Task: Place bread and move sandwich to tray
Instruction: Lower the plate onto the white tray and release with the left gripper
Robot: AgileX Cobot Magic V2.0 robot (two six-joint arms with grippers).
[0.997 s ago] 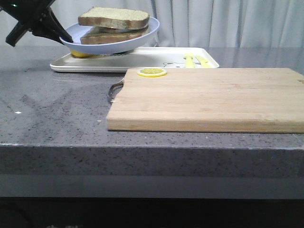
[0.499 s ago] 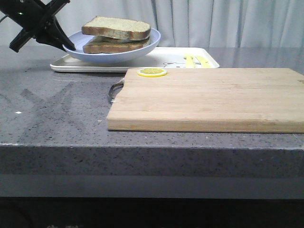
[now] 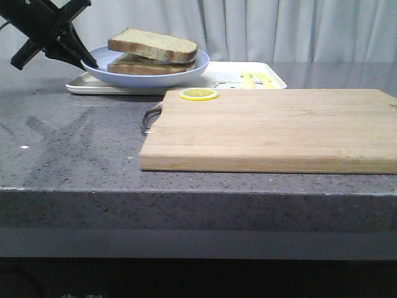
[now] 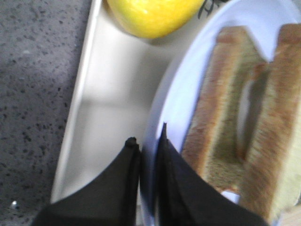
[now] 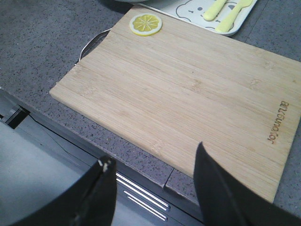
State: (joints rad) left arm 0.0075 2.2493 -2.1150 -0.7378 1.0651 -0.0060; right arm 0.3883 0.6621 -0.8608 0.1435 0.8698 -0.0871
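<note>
Right gripper (image 5: 153,186): fingers spread wide, nothing between them, hanging over the near edge of the cutting board (image 3: 273,127). Beyond that gripper the board is bare except for a lemon slice (image 3: 198,94) at its far left corner, next to the metal handle (image 3: 149,118). Past the board's far edge lies the tray (image 3: 214,77), with yellow utensil prints (image 5: 225,12) at its right end.

Left gripper (image 4: 146,155): fingers closed on the rim of the plate (image 3: 102,62), one finger under the rim and one over it. The plate rests on the left part of the tray, tilted, its far side higher than its near side. Just ahead of the fingers, on the plate, sits the sandwich (image 3: 152,53): the bread (image 3: 154,45) on top, slightly askew, a second slice below, with a thin white layer between them in the wrist view. To one side of the left gripper, on the tray beside the plate, a yellow rounded object (image 4: 153,14) shows, partly cut off by the frame.
</note>
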